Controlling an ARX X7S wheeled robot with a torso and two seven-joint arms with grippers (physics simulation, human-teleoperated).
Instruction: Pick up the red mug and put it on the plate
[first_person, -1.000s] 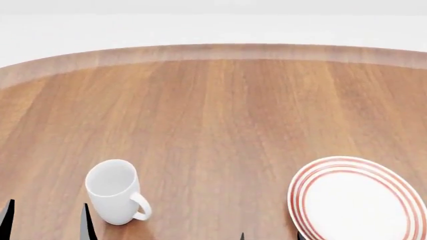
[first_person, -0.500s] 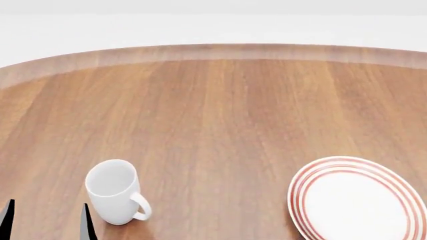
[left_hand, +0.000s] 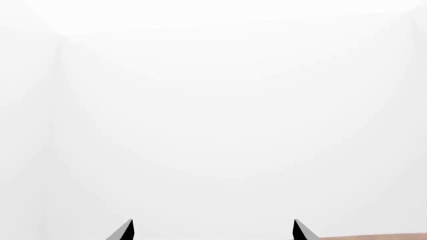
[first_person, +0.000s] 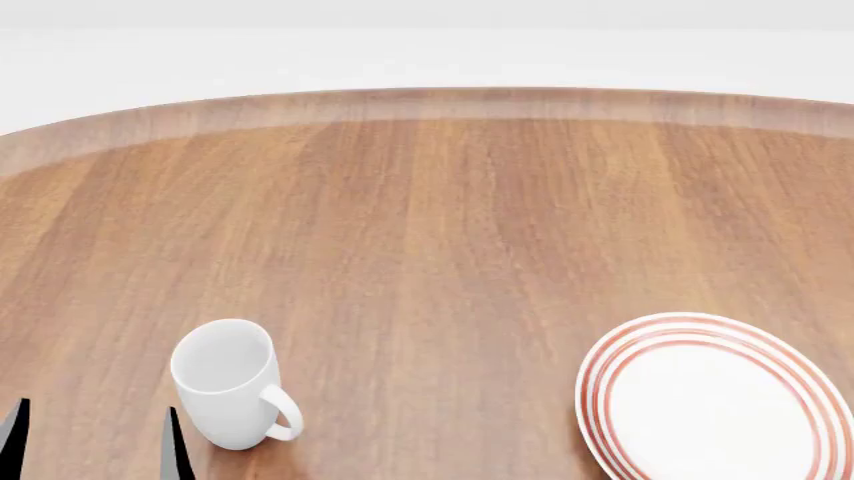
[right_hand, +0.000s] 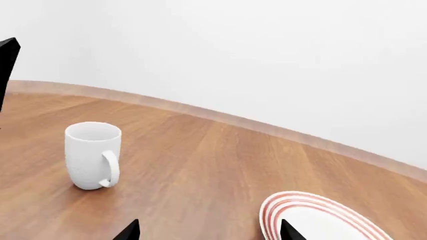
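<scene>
The red mug is out of view in every frame. The plate (first_person: 721, 408), white with red rings round its rim, lies empty at the near right of the wooden table; it also shows in the right wrist view (right_hand: 319, 216). My left gripper (first_person: 91, 446) is open and empty at the near left, just left of a plain white mug; its wrist view shows its fingertips (left_hand: 126, 231) spread wide against a white wall. My right gripper (right_hand: 209, 231) is open and empty, low over the table, with both fingertips short of the plate. It does not show in the head view.
A plain white mug (first_person: 230, 384) stands upright at the near left, handle toward the plate; it also shows in the right wrist view (right_hand: 92, 155). The round wooden table (first_person: 441, 220) curves away to a far edge before a white wall.
The right gripper's fingertips, seen at the head view's bottom edge a second ago, have dropped out of that view. The mug, the plate and the left gripper have not moved.
</scene>
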